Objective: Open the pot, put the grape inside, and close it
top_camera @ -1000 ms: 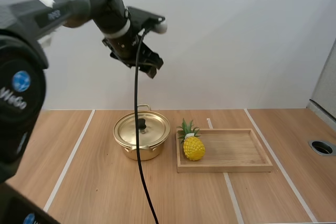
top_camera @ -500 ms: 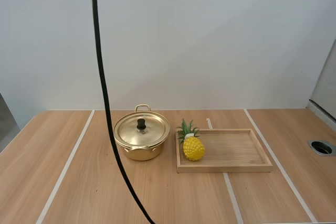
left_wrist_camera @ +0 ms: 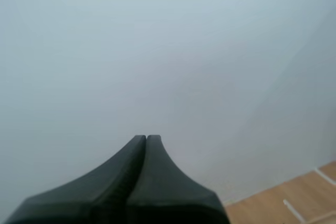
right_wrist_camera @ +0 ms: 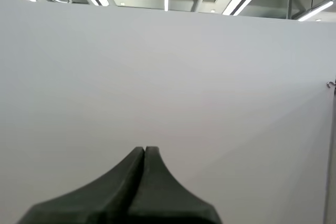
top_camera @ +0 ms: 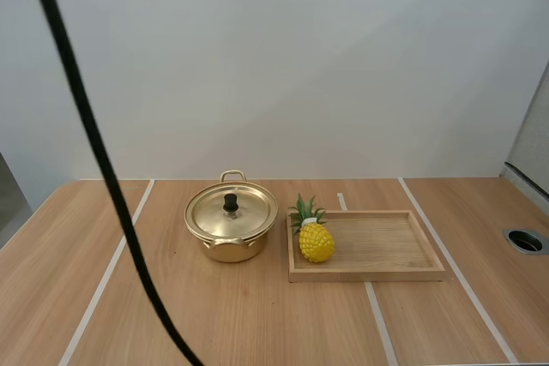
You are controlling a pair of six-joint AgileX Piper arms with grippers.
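Note:
A golden pot (top_camera: 230, 229) stands on the table left of centre, its lid (top_camera: 232, 210) on, with a black knob (top_camera: 230, 202) on top. Just right of it a yellow toy pineapple (top_camera: 315, 234) with green leaves sits at the left end of a wooden tray (top_camera: 386, 250). My left gripper (left_wrist_camera: 146, 139) is shut on nothing, its fingers together as one dark wedge, facing a plain wall with a strip of table beyond. My right gripper (right_wrist_camera: 145, 150) is likewise shut on nothing and faces the same pale wall.
White lines (top_camera: 107, 272) run front to back across the wooden table. A round hole (top_camera: 525, 241) with a dark rim lies near the right edge. Bare wood lies in front of the pot and tray.
My left arm, raised over the pot a second ago, has swung up and out of the high view. Its gripper has gone from open to shut. Pot, pineapple and tray have not moved.

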